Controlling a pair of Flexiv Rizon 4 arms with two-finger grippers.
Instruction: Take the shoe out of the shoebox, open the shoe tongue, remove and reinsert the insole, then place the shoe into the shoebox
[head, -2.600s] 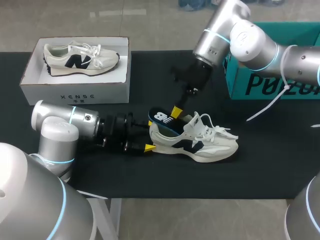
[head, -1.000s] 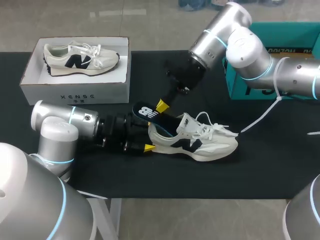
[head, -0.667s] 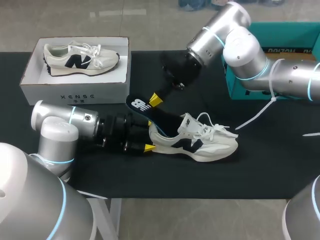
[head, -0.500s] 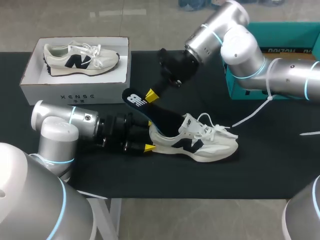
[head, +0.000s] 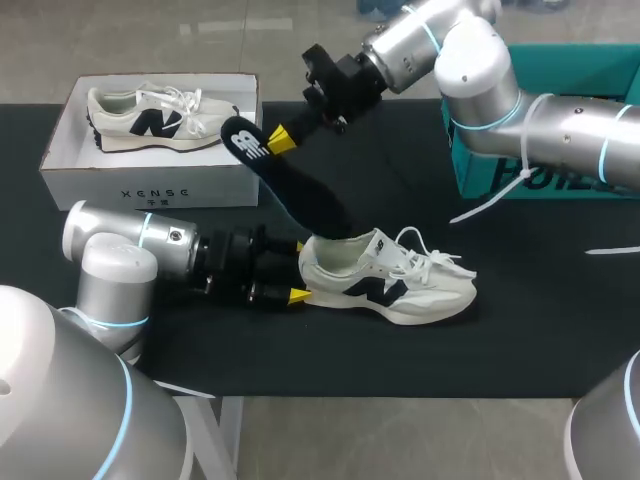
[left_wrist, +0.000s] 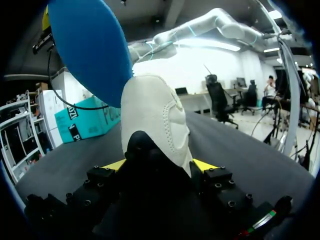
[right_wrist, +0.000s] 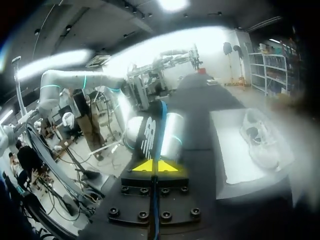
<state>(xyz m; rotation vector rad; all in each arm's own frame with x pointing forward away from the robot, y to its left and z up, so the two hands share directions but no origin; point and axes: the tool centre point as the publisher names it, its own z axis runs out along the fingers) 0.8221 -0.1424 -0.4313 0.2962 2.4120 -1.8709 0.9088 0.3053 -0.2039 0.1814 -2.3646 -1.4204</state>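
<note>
1. Here, the cream shoe, navy-marked, lies on its sole outside the white shoebox, near its front corner.
2. The left gripper clamps the shoe's heel.
3. The right gripper, beside the shoebox, pinches the dark insole, toe end out of the shoe.

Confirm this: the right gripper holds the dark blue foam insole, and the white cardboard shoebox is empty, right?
Not empty: the head view shows a white sneaker lying in the white cardboard shoebox. The right gripper does hold the dark blue foam insole.
</note>
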